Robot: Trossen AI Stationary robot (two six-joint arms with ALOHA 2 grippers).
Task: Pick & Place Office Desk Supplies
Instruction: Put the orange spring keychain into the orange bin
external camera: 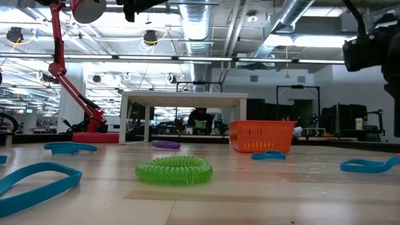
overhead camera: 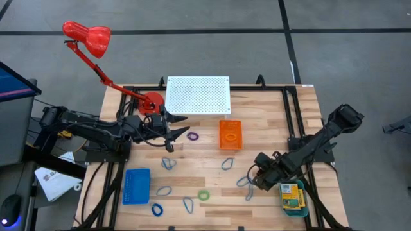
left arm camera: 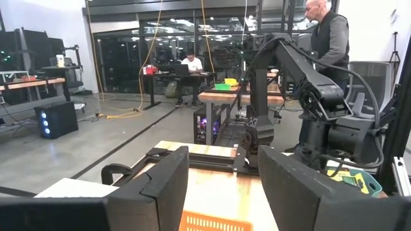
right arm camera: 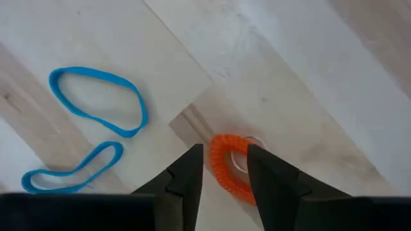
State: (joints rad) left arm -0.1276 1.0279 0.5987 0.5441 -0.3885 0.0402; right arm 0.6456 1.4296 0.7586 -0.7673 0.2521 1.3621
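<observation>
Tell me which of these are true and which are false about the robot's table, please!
1. The right claw has its fingers on either side of an orange ring. True.
2. The green ring is inside the blue tray. False: it lies on the bare wood, away from the tray.
3. A yellow box sits in the teal tray near the right arm. True.
4. The left claw is holding the purple ring. False: its fingers stand open and empty, and the ring lies on the table beside it.
5. The orange tray sits near the middle of the table. True.
</observation>
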